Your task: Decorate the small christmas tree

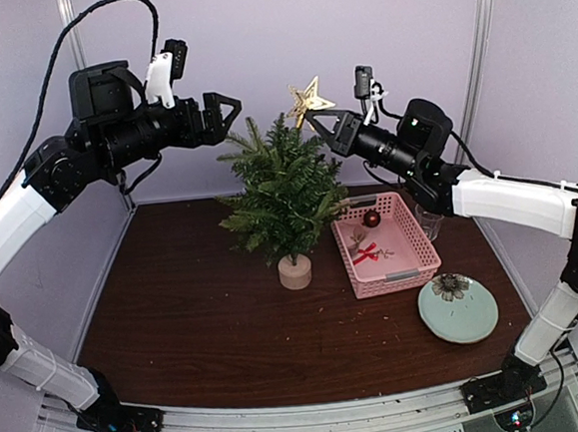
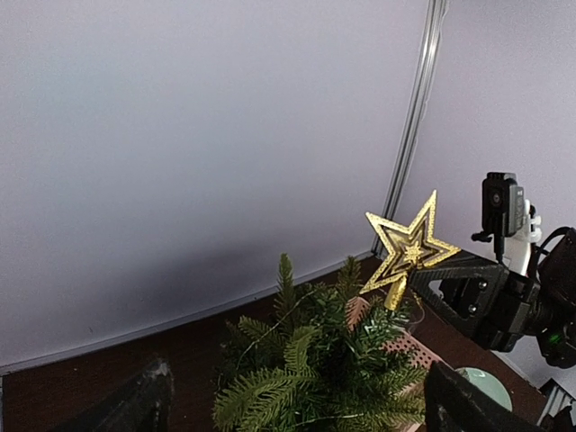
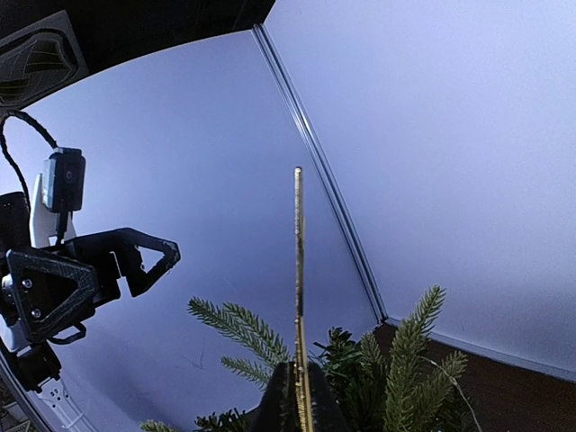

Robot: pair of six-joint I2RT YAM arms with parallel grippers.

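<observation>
The small christmas tree [image 1: 282, 191] stands on its pale stump [image 1: 294, 272] at the middle of the table. My right gripper [image 1: 319, 124] is shut on a gold star [image 1: 308, 101], which it holds just above and to the right of the treetop. From the left wrist the star [image 2: 409, 249] faces me, its stem right over the top branches [image 2: 324, 369]. From the right wrist the star [image 3: 299, 288] is edge-on, pinched between the fingers [image 3: 281, 405]. My left gripper [image 1: 226, 116] hangs open and empty, left of the treetop.
A pink basket [image 1: 426, 240] right of the tree holds a red bauble [image 1: 371, 218] and a red bow [image 1: 367, 253]. A pale green plate [image 1: 470, 324] with a flower-shaped ornament [image 1: 451, 285] lies in front of it. A glass [image 1: 430, 220] stands to the right of the basket.
</observation>
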